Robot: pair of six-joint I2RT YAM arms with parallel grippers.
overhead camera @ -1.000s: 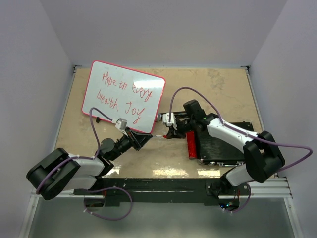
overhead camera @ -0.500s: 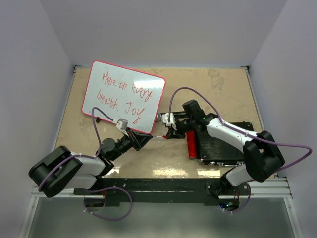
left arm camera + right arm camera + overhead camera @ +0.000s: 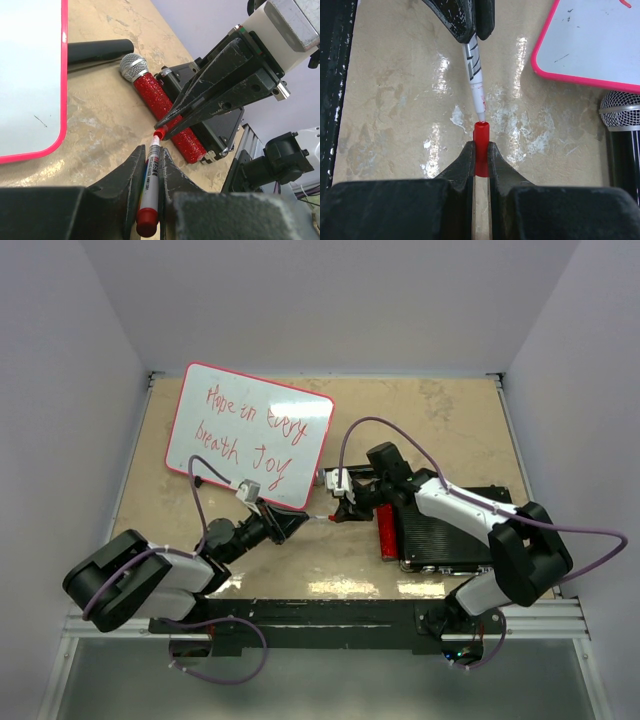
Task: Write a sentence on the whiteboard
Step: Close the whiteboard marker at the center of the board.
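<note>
Slightly closer than a second ago, the two hands have crept together just off the near-right corner of the large glossy white whiteboard (image 3: 185,448) with its thin red frame. The board itself has not shifted: it lies flat and skewed on the far-left part of the beige marbled counter (image 3: 450,420). On it the sentence (image 3: 283,424), thin red handwriting in two lines, reads as before, "Hope in every / breath Joy", with no stroke added. Just beside that corner the left hand (image 3: 152,155) pinches the barrel of a white-barrelled marker (image 3: 151,172) with a red end plug, its tip pointing at the right hand (image 3: 481,147). That hand is pressed onto a small red plastic cap (image 3: 481,134) whose mouth meets the marker's tip; whether the tip is already inside I cannot tell. I judge the writing finished and the capping under way, needing a straight push along the barrel. Toward the near-right, a red glitter microphone (image 3: 385,530) with a silver mesh head lies against a black ribbed rectangular case (image 3: 445,530), both unmoved. The left arm's shoulder has swung a little inward.
</note>
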